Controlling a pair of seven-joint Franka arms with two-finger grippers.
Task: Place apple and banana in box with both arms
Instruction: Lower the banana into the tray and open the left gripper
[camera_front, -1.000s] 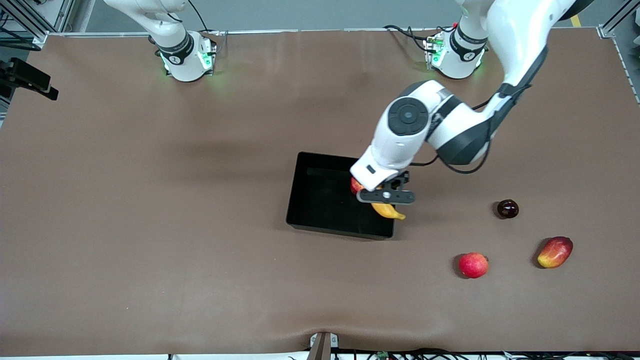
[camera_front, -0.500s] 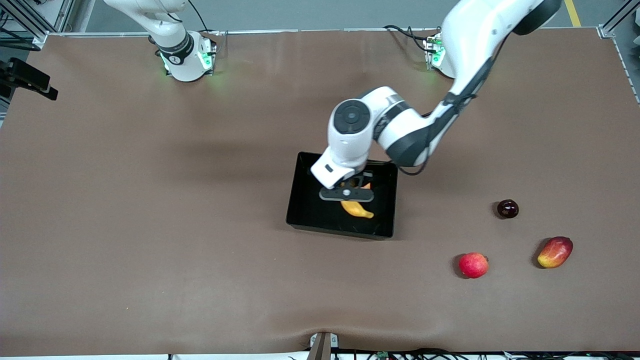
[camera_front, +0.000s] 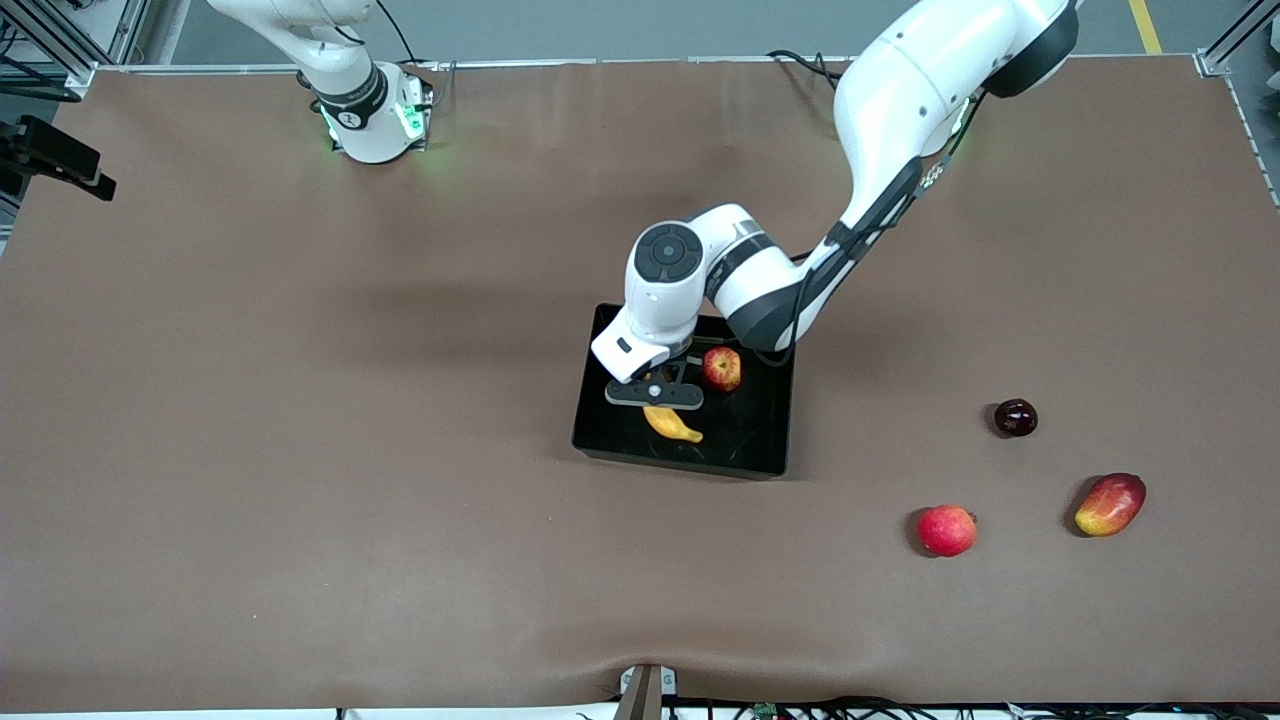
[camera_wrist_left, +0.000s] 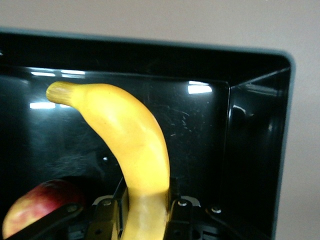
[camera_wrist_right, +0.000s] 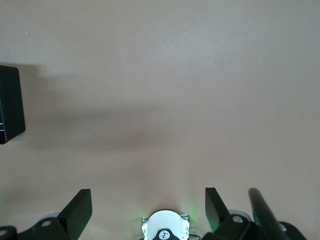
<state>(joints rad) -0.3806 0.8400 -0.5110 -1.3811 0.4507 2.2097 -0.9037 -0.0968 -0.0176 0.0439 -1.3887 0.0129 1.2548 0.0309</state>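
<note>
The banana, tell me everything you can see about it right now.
The banana is a single curved yellow fruit with smooth, unmarked skin and a dull greenish-brown tip. The left tool is shut on its lower part, holding it over the black box. The apple lies in the box beside it, apart from it.

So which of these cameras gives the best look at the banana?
The left wrist view: the banana fills it, clamped in the left gripper over the box. The front view shows only its small lower end under the gripper. The right wrist view shows none of it.
</note>
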